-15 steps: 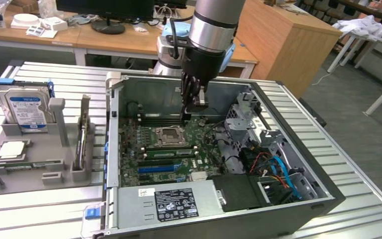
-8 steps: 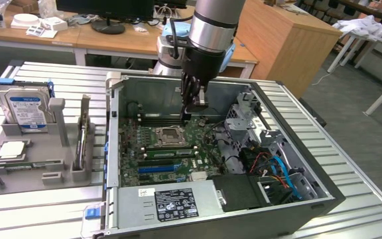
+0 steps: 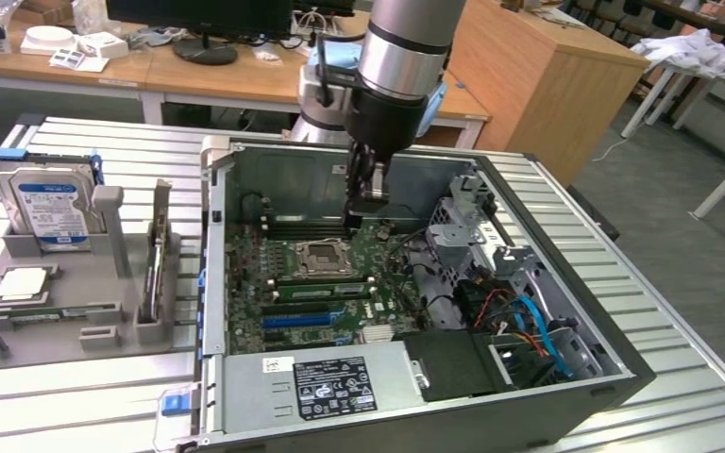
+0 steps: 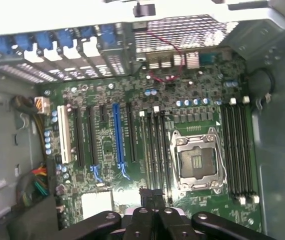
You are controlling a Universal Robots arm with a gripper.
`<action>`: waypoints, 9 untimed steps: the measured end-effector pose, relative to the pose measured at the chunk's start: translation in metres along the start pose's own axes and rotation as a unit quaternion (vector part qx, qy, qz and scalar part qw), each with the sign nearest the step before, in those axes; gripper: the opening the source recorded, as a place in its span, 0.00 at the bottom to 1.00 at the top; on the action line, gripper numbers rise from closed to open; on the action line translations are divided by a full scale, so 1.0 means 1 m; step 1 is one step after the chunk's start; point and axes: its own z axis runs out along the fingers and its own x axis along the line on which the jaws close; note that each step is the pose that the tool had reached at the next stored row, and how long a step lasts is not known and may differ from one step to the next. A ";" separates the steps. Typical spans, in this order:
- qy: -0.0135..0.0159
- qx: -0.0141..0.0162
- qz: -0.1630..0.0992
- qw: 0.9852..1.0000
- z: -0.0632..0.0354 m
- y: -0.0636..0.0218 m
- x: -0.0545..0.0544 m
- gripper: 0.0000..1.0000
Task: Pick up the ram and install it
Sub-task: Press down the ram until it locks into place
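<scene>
The gripper [image 3: 362,209] hangs inside the open case [image 3: 615,368], high over the motherboard [image 3: 280,260], near the end of the slots on the near side of the socket [image 3: 322,257]. Its fingers [image 4: 152,200] are pressed together with nothing between them, so it carries no load. That narrow shape probably suits working among the board's crowded parts. A ram [image 3: 161,247] stands on edge in a grey rack [image 3: 86,326] on the table [image 3: 665,311], well apart from the gripper and off the exterior view's left of the case. Upright like that, its long top edge is free to be pinched from above. The drive [image 3: 48,209] stands in the same rack, just beside it. A green strip [image 3: 321,289] lies along the slots on the near side of the socket; it is another stick already seated. Room is tight. The case walls rise on every side, the drive cage [image 3: 463,222] and cable bundle [image 3: 520,326] crowd the exterior view's right, and the socket's metal frame sits well below the fingers. Straight up is the open way.
</scene>
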 end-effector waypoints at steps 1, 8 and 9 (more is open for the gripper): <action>0.000 0.000 0.010 1.000 0.0001 0.0000 0.000 0.11; -0.002 -0.001 0.073 0.997 0.0006 0.0000 0.000 0.11; -0.003 -0.001 0.082 0.997 0.0006 0.0000 0.000 0.11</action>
